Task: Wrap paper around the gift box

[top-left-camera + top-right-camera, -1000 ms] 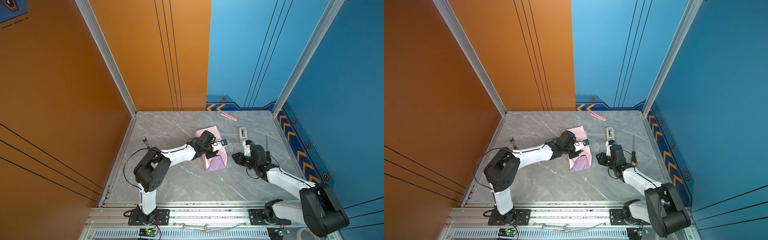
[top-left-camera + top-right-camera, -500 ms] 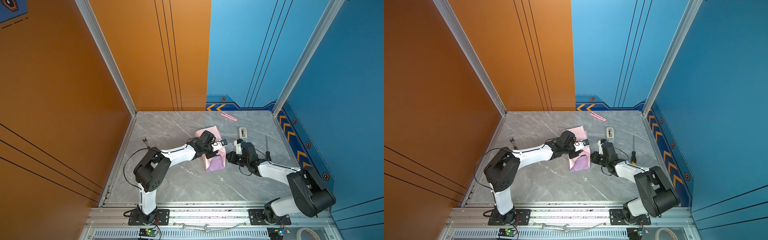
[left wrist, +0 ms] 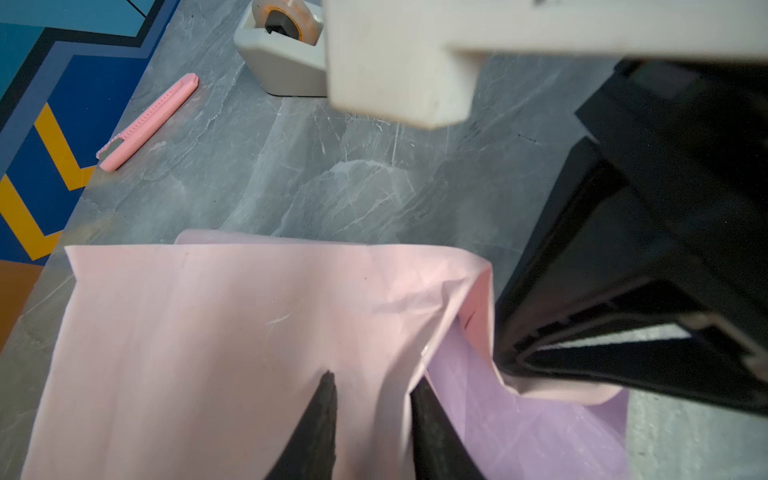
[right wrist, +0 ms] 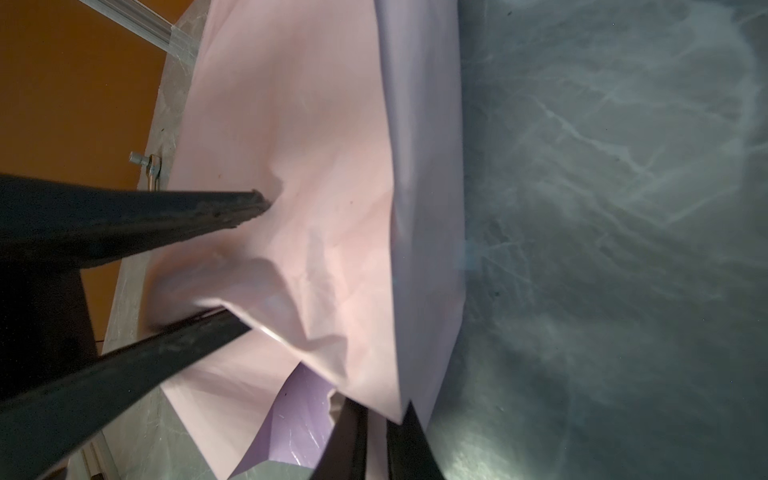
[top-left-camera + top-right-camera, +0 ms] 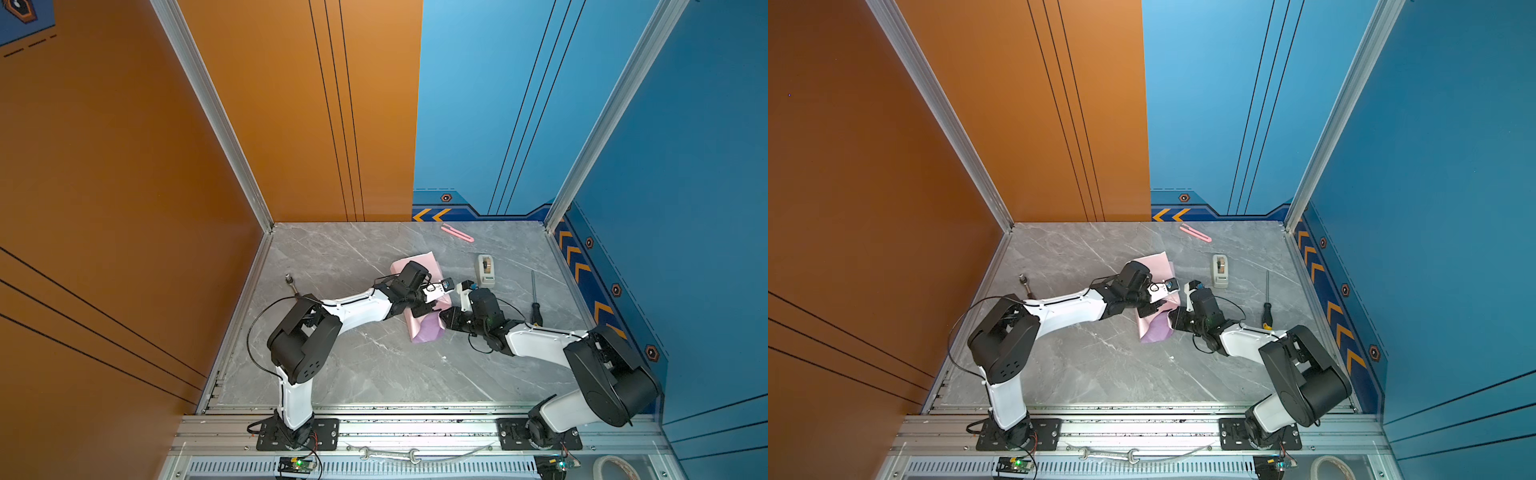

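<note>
The paper (image 5: 428,330) (image 5: 1158,330) lies crumpled mid-table, pale pink on top with a lilac flap toward the front. The gift box is hidden under it. My left gripper (image 5: 432,309) (image 5: 1156,307) (image 3: 374,378) rests on the pink paper (image 3: 208,332) with its jaws apart. In the right wrist view one of its fingers (image 4: 208,216) dents the sheet and the other is tucked under a raised fold. My right gripper (image 5: 444,316) (image 5: 1173,318) (image 4: 384,409) is at the paper's right edge, shut and pressing against the side flap.
A beige tape dispenser (image 5: 486,270) (image 5: 1220,270) (image 3: 282,54) stands just behind the right arm. A pink cutter (image 5: 457,232) (image 3: 145,124) lies near the back wall. A screwdriver (image 5: 535,299) lies to the right. A metal socket tool (image 5: 291,282) lies by the left wall.
My right gripper has swung left from beside the dispenser to the paper's right edge and pushed against it. The left gripper and the paper have stayed put.
</note>
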Controlling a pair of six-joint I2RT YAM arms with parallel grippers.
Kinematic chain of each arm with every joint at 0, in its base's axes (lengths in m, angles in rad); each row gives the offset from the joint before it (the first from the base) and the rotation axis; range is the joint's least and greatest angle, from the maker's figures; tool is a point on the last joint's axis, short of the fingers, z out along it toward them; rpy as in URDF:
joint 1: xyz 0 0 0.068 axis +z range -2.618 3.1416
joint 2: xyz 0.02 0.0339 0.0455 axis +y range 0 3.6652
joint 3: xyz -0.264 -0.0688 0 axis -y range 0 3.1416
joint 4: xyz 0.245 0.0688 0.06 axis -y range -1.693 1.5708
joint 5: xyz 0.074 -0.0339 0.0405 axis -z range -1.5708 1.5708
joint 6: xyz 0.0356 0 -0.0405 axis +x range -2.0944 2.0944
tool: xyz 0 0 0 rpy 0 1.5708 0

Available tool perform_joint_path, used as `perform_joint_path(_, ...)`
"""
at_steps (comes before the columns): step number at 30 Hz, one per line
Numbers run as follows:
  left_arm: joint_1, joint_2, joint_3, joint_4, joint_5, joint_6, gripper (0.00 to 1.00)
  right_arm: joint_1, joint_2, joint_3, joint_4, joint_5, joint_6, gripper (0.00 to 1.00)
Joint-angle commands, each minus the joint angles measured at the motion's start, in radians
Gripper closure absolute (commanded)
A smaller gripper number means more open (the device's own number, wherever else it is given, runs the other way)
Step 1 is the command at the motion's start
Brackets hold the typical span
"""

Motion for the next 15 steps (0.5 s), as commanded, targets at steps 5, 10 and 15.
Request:
perform_joint_path(5,-0.007,0.024,-0.033,-0.056,0.014,-0.026,0.70,0.048,0.046,-0.002,0.095,0.068,0.052,0.83)
perform_joint_path(10,-0.008,0.022,-0.035,-0.053,0.019,-0.034,0.69,0.046,0.002,-0.043,0.087,0.068,0.065,0.71)
perform_joint_path(15,-0.007,0.022,-0.036,-0.053,0.033,-0.037,0.69,-0.013,-0.163,-0.095,-0.040,0.043,0.032,0.57)
